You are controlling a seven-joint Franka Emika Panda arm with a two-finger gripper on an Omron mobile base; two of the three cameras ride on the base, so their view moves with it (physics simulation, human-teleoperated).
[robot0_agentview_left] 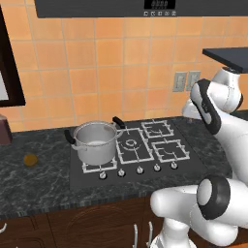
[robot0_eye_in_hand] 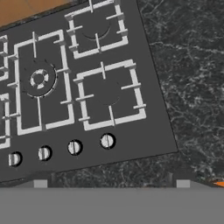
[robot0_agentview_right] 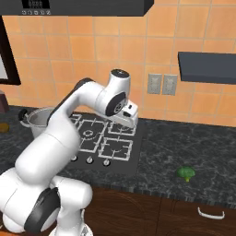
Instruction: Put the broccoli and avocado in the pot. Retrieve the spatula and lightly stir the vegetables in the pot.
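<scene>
Pot (robot0_agentview_left: pixel 96 142) sits on the hob's (robot0_eye_in_hand: pixel 144 131) left burner, well left of the tool (robot0_agentview_right: pixel 130 115); avocado (robot0_agentview_left: pixel 30 159) further left on the table (robot0_agentview_left: pixel 34 179). Broccoli (robot0_agentview_right: pixel 186 173) lies on the table off to the tool's right. Tool hovers over the right burners, jaws spread wide, holding and touching nothing.

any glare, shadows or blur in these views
Left base view: the pot shows bright highlights on its steel wall, and the avocado looks soft-edged. Right base view: flat, even light, with only a faint shadow under the broccoli. Hand view: the cooktop grates are sharp, without glare.
</scene>
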